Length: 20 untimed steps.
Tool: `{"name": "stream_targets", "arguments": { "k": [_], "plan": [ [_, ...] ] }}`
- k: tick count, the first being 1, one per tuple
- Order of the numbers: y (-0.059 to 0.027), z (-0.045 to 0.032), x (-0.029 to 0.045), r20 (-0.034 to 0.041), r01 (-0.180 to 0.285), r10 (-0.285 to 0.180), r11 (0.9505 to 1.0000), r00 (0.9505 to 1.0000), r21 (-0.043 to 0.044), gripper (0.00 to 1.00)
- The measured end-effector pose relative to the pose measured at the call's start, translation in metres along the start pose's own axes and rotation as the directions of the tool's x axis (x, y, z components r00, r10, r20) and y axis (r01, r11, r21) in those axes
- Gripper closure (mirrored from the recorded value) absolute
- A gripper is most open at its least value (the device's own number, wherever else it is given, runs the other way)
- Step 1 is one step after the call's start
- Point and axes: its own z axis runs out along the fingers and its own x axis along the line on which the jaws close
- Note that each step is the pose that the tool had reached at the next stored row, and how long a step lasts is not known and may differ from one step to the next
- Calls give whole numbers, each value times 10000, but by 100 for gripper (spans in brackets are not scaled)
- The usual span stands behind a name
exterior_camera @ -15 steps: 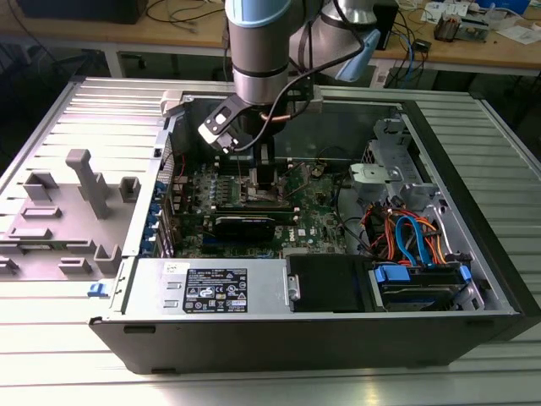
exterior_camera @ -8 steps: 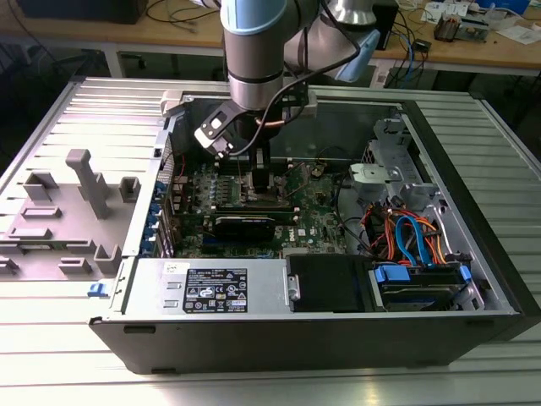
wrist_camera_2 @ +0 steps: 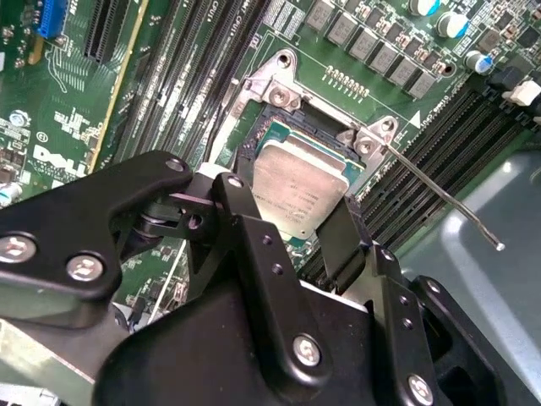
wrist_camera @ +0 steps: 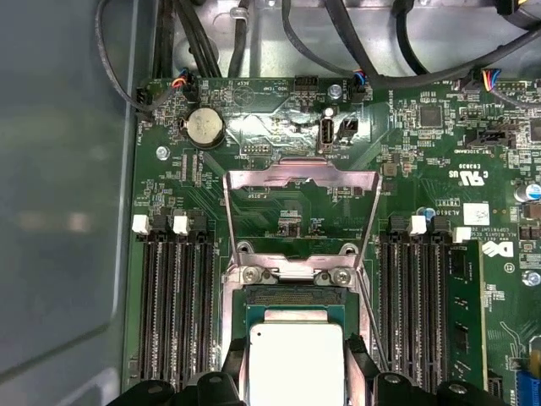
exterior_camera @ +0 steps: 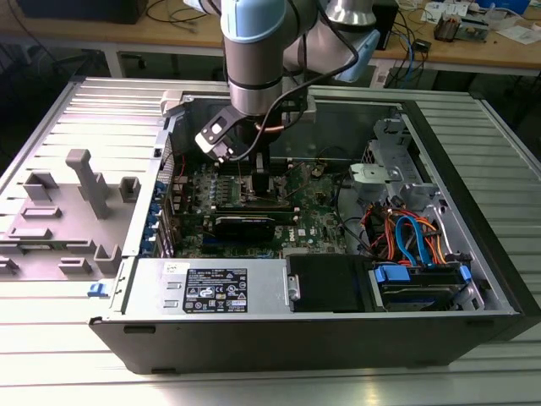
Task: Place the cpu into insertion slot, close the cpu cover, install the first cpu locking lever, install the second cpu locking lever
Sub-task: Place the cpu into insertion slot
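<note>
Gripper (wrist_camera_2: 292,216) pinching the cpu (wrist_camera_2: 297,182) by opposite edges, level, just beneath it over the insertion slot (wrist_camera: 292,298). The cpu cover (wrist_camera: 300,179) stands open beyond, locking lever (wrist_camera_2: 439,190) raised, leaving the socket clear for seating.

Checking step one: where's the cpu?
In the first wrist view the cpu lies at the insertion slot, between the memory slots, the cpu cover raised open.

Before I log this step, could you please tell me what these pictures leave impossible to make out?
- Second wrist view: the black tool covers part of the pale silvery square cpu, so its seating in the silver-rimmed square insertion slot is unclear.
- First wrist view: the picture's edge cuts off part of that cpu.
- Exterior view: the grey and pale-blue arm hides the slot.
</note>
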Motion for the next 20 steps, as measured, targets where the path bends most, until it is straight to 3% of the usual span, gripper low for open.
{"name": "stream_targets", "arguments": {
  "k": [5, 20],
  "plan": [
    [-5, 66, -1, 17, -63, 63, 10000, 10000, 0, 45],
    [-8, 120, 0, 24, -136, 136, 9999, 9999, 1, 45]
  ]
}}
